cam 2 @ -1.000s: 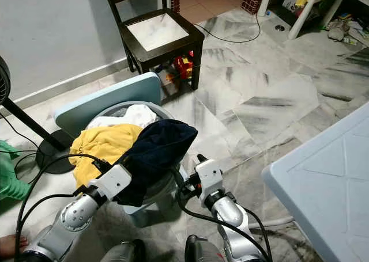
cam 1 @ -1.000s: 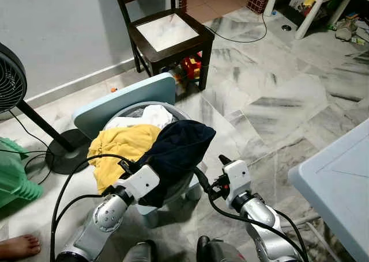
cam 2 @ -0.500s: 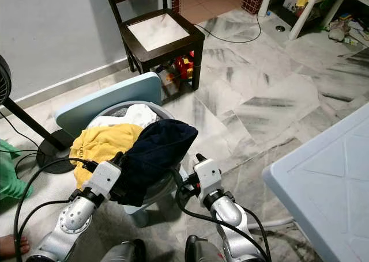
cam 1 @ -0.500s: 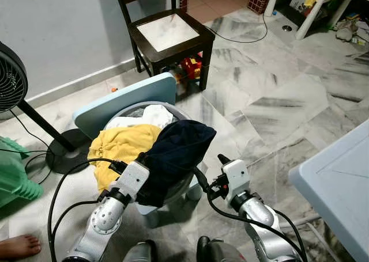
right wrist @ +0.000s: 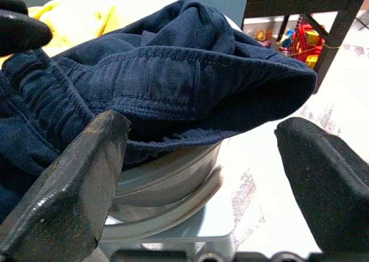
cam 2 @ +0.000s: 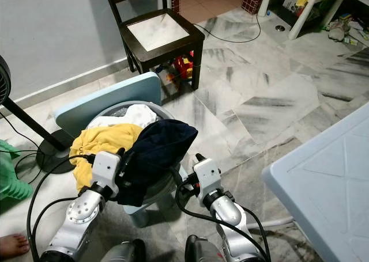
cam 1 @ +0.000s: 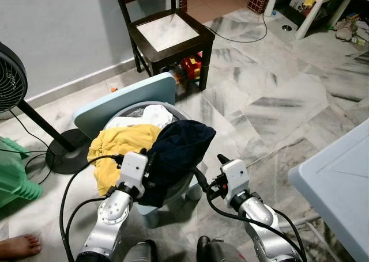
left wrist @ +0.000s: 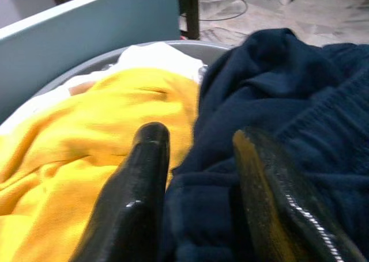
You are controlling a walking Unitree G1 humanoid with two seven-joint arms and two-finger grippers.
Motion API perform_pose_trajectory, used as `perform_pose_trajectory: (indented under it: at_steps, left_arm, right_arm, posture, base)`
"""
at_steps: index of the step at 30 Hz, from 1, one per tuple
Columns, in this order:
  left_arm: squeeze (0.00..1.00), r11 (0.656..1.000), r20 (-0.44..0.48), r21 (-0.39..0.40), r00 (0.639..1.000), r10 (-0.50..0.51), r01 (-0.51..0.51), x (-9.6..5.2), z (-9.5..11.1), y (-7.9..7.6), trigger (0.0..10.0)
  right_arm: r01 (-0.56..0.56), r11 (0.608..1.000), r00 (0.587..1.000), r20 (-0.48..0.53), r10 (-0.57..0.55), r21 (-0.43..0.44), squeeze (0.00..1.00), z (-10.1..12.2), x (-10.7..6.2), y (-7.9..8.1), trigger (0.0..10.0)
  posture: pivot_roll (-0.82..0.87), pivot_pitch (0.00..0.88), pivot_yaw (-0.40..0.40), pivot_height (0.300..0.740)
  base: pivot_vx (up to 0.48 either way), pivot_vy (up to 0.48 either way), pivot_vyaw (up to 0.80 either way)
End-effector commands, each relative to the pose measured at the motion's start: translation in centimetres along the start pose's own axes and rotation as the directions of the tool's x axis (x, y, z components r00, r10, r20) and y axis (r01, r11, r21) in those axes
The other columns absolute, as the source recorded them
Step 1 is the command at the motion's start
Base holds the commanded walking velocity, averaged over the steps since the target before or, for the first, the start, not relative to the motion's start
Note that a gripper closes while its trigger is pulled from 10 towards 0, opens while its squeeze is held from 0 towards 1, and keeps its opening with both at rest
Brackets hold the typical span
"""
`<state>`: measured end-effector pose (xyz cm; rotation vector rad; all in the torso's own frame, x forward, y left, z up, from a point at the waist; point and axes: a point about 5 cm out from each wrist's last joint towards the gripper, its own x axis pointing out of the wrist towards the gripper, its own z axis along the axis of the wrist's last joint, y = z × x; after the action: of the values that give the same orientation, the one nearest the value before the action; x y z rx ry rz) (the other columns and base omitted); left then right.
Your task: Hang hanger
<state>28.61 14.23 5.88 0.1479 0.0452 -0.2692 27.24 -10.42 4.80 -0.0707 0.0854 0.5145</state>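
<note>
A grey laundry basket (cam 1: 174, 108) on a light blue stool holds a yellow garment (cam 1: 122, 145), a white one (cam 1: 152, 116) and a navy garment (cam 1: 180, 147) draped over its near rim. My left gripper (cam 1: 149, 160) is at the navy garment's left edge, beside the yellow cloth. In the left wrist view its fingers (left wrist: 144, 158) stand apart with navy fabric (left wrist: 288, 101) seen between them. My right gripper (cam 1: 209, 169) hovers wide open just right of the basket, facing the navy fold (right wrist: 173, 83) and empty.
A light blue board (cam 1: 115, 105) leans behind the basket. A dark wooden chair (cam 1: 170, 34) with toys under it stands farther back. A fan (cam 1: 11, 83) and green object (cam 1: 14, 178) are left, a person's foot (cam 1: 17, 247) lower left, a pale blue table (cam 1: 340, 181) right.
My left forearm has swung upright and its wrist has moved left along the basket to the navy garment's left edge. The right arm and the clothes have stayed put.
</note>
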Motion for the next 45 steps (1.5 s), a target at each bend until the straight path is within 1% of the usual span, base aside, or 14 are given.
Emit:
perform_pose_trajectory:
  at_steps: [1,9,18,21,22,23,24,30,37,40,41,42,43,45]
  left_arm:
    - [1.00,1.000,-0.026,-0.026,1.000,0.012,-0.013,-0.3,-0.4,0.1,10.0]
    - [1.00,0.994,-0.090,-0.106,0.996,0.011,-0.021,-0.5,-1.0,0.2,10.0]
    - [1.00,0.992,-0.155,-0.123,0.986,-0.059,0.040,-0.5,-1.8,-0.6,10.0]
    - [1.00,0.989,-0.216,-0.127,0.971,-0.106,0.080,-0.6,-2.5,-0.9,10.0]
    - [0.83,0.986,-0.233,-0.140,0.964,-0.124,0.093,-0.7,-2.8,-1.0,10.0]
    - [0.00,0.983,-0.239,-0.154,0.962,-0.133,0.098,-0.6,-2.9,-1.1,3.7]
    - [0.00,0.983,-0.239,-0.150,0.961,-0.138,0.104,-0.6,-2.9,-1.1,0.0]
    - [0.00,0.984,-0.240,-0.140,0.961,-0.137,0.106,-0.2,-2.8,-0.9,0.0]
    - [0.00,0.986,-0.252,-0.123,0.958,-0.139,0.111,-0.3,-3.0,-0.7,0.0]
    - [0.00,0.989,-0.257,-0.097,0.957,-0.137,0.116,-0.4,-3.2,-0.6,0.0]
    - [0.00,0.990,-0.266,-0.074,0.955,-0.134,0.119,-0.5,-3.3,-0.5,0.0]
    - [0.00,0.990,-0.266,-0.074,0.955,-0.134,0.119,-0.5,-3.3,-0.5,0.0]
    - [0.00,0.991,-0.263,-0.041,0.955,-0.136,0.130,-0.6,-3.3,-0.5,0.0]
    - [0.00,0.990,-0.262,-0.030,0.955,-0.137,0.134,-0.7,-3.3,-0.5,0.0]
  right_arm:
    - [0.006,1.000,1.000,-0.019,-0.005,0.011,0.00,-0.7,-0.5,0.2,10.0]
    - [0.011,1.000,1.000,-0.020,-0.011,0.010,0.00,-0.7,-0.4,0.0,10.0]
    - [0.009,1.000,1.000,-0.015,-0.008,0.012,0.00,-0.6,-0.3,0.1,10.0]
    - [0.014,1.000,1.000,-0.013,-0.014,0.011,0.00,-0.6,-0.3,0.0,10.0]
    - [0.016,1.000,1.000,-0.013,-0.016,0.011,0.00,-0.6,-0.3,0.0,10.0]
    - [0.019,1.000,1.000,-0.012,-0.019,0.010,0.00,-0.6,-0.3,-0.1,10.0]
    - [0.019,1.000,1.000,-0.012,-0.019,0.011,0.00,-0.6,-0.3,-0.1,10.0]
    - [0.019,1.000,1.000,-0.013,-0.019,0.012,0.00,-0.7,-0.2,0.1,10.0]
    - [0.022,1.000,1.000,-0.011,-0.022,0.011,0.00,-0.7,-0.2,0.1,10.0]
    - [0.024,1.000,1.000,-0.009,-0.024,0.011,0.00,-0.6,-0.2,0.1,10.0]
    - [0.024,1.000,1.000,-0.009,-0.024,0.011,0.00,-0.6,-0.2,0.1,10.0]
    - [0.024,1.000,1.000,-0.009,-0.024,0.011,0.00,-0.6,-0.2,0.1,10.0]
    - [0.024,1.000,1.000,-0.008,-0.024,0.012,0.00,-0.6,-0.2,0.1,10.0]
    - [0.024,1.000,1.000,-0.008,-0.024,0.013,0.00,-0.7,-0.2,0.2,10.0]
  posture:
    - [0.07,0.239,-0.001,0.740]
    - [0.07,0.239,0.003,0.740]
    - [0.07,0.242,0.004,0.740]
    - [0.07,0.240,0.010,0.740]
    - [0.07,0.240,0.010,0.740]
    - [0.07,0.239,0.012,0.740]
    - [0.07,0.239,0.012,0.740]
    - [0.07,0.235,0.014,0.740]
    - [0.07,0.234,0.015,0.740]
    - [0.08,0.235,0.016,0.740]
    - [0.08,0.236,0.015,0.740]
    - [0.08,0.236,0.015,0.740]
    - [0.08,0.237,0.018,0.740]
    - [0.08,0.236,0.016,0.740]
  base:
    - [0.000,0.000,0.00]
    - [0.000,0.000,0.00]
    - [0.000,0.000,0.00]
    - [0.000,0.000,0.00]
    - [0.000,0.000,0.00]
    - [0.000,0.000,0.00]
    - [0.000,0.000,0.00]
    - [0.000,0.000,0.00]
    - [0.000,0.000,0.00]
    - [0.000,0.000,0.00]
    - [0.000,0.000,0.00]
    - [0.000,0.000,0.00]
    - [0.000,0.000,0.00]
    - [0.000,0.000,0.00]
